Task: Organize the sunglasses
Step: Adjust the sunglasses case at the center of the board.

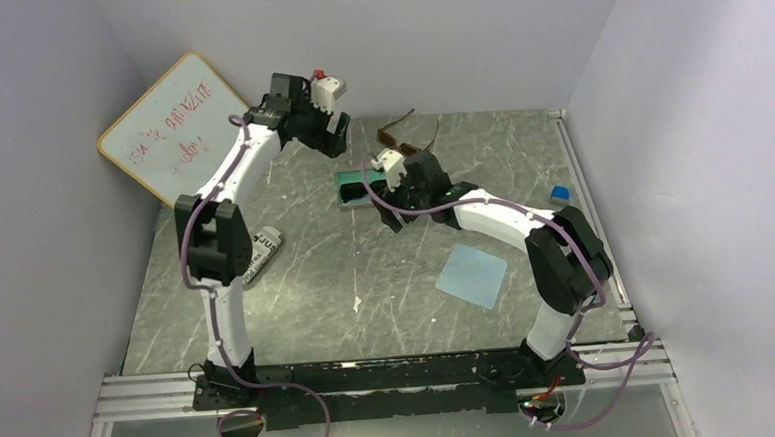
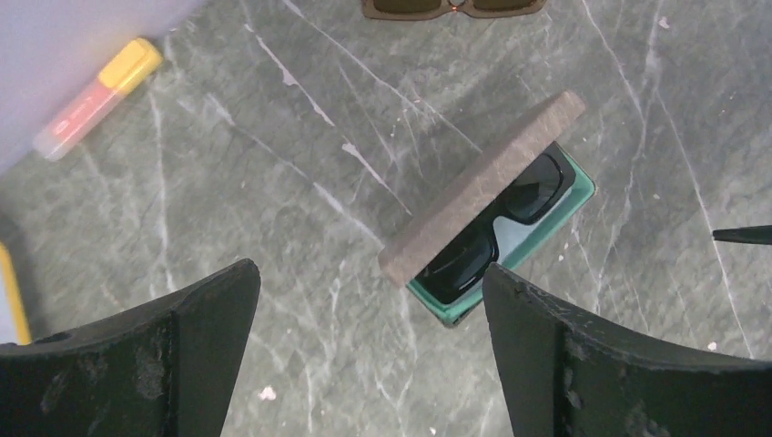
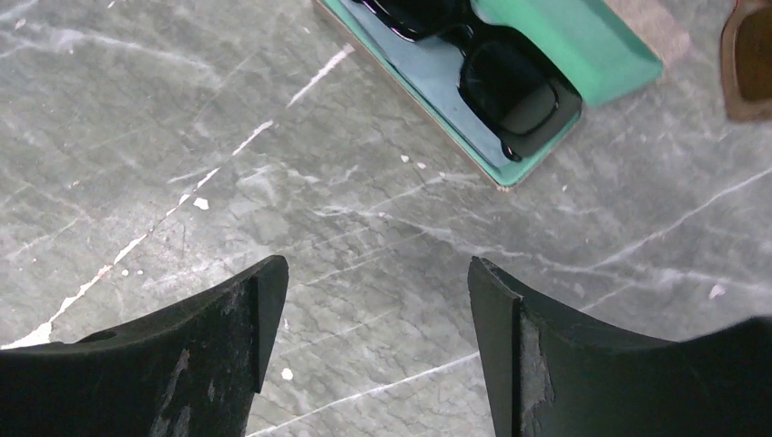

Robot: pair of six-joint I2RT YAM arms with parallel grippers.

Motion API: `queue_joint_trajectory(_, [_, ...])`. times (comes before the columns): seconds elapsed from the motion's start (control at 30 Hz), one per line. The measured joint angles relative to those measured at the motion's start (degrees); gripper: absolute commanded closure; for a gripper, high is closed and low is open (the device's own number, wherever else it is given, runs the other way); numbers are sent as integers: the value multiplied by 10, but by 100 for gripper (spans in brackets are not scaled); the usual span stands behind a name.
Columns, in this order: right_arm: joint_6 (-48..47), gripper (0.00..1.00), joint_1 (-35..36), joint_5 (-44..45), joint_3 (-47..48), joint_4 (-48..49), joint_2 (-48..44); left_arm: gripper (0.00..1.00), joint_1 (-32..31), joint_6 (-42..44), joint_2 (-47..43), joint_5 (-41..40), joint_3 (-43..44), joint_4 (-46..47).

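Note:
The black sunglasses (image 3: 496, 82) lie inside the open brown case (image 2: 482, 187) on its teal lining (image 3: 564, 41), at the table's back middle (image 1: 354, 190). The case lid stands half raised over them. The brown sunglasses (image 1: 409, 137) rest on the table just behind the case, arms unfolded; only their edge shows in the wrist views (image 2: 453, 7) (image 3: 748, 59). My right gripper (image 3: 378, 273) is open and empty, hovering just in front of the case (image 1: 377, 191). My left gripper (image 2: 371, 282) is wide open and empty, held above the table to the case's back left (image 1: 335, 141).
A whiteboard (image 1: 173, 125) leans on the left wall, with a yellow-capped marker (image 2: 96, 96) lying near it. A grey pouch (image 1: 262, 253) lies by the left arm. A light blue cloth (image 1: 472, 274) and a small blue block (image 1: 559, 193) sit on the right side.

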Motion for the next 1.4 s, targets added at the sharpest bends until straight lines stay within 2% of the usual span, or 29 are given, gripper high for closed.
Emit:
queue_joint_trajectory(0.2, [70, 27, -38, -52, -45, 56, -4, 4, -19, -19, 103, 1, 100, -40])
queue_joint_trajectory(0.5, [136, 26, -34, -119, -54, 91, 17, 4, -23, -64, 151, 79, 104, -42])
queue_joint_trajectory(0.97, [159, 26, -34, -167, -43, 94, 102, 3, -23, -99, 151, 167, 47, -10])
queue_joint_trajectory(1.4, [175, 26, -61, -191, 19, 121, 161, 4, -23, -120, 136, 215, -28, 21])
